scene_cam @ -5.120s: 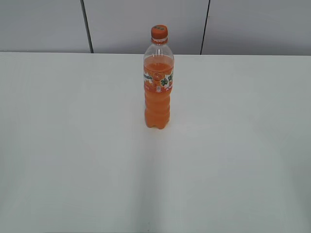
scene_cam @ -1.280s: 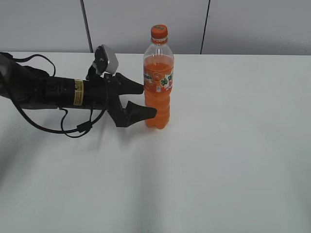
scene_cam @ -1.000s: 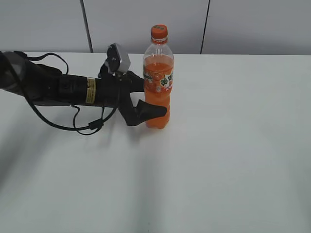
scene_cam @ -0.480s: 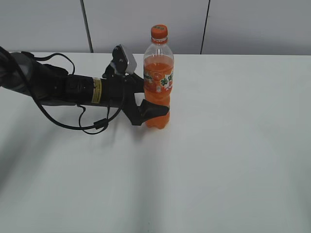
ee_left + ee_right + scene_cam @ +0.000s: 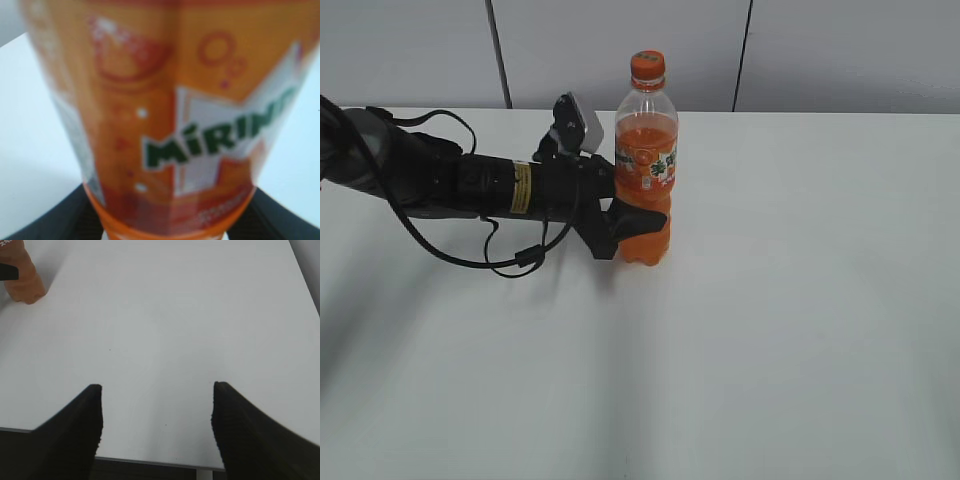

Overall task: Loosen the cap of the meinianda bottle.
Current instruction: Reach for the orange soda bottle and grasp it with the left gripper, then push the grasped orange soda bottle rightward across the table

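Observation:
The meinianda bottle (image 5: 646,190) stands upright on the white table (image 5: 800,320), full of orange drink, with its orange cap (image 5: 648,66) on top. My left gripper (image 5: 648,208) reaches in from the left below the label, jaws closed against the bottle's body: one finger (image 5: 638,220) crosses its front, the other is hidden behind. In the left wrist view the label (image 5: 170,125) fills the frame, with black fingers (image 5: 60,220) pressed at both lower sides. My right gripper (image 5: 157,407) hangs open over bare table, far from the bottle's base (image 5: 22,285). The cap is untouched.
The left arm (image 5: 440,185) and its cables lie low over the table's left half. A grey panelled wall (image 5: 820,50) stands behind the table's far edge. The table's near edge (image 5: 150,460) shows under the right gripper.
The left gripper slid right until its jaws straddled the bottle, then narrowed onto the bottle's body. The bottle has stayed upright in place. The right gripper shows no change.

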`<state>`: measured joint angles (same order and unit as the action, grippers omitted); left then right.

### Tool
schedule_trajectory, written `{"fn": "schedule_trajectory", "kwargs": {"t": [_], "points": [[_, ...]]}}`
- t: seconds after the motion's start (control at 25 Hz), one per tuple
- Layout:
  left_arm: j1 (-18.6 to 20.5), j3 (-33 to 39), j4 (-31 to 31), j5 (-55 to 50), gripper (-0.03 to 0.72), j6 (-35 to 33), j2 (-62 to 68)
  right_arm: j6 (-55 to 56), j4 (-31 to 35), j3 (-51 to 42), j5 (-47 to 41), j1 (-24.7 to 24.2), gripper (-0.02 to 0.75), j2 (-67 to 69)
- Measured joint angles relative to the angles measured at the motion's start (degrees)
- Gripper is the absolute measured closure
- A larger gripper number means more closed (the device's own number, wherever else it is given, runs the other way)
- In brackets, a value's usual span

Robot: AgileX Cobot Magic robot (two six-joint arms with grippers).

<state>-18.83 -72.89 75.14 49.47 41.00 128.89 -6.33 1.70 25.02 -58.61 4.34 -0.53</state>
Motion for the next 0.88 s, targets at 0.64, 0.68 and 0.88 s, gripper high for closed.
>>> {"fn": "schedule_trajectory", "kwargs": {"t": [0.64,0.68,0.88], "points": [[-4.8,0.0,4.1,3.6,0.277,0.2,0.4,0.0,0.1,0.4,-0.2,0.0,0.226,0.0],[-5.5,0.0,4.4,3.8,0.277,0.2,0.4,0.0,0.1,0.8,-0.2,0.0,0.226,0.0],[-8.9,0.1,5.3,4.3,0.277,0.4,0.4,1.0,0.1,2.4,-0.3,0.0,0.226,2.2]]}}
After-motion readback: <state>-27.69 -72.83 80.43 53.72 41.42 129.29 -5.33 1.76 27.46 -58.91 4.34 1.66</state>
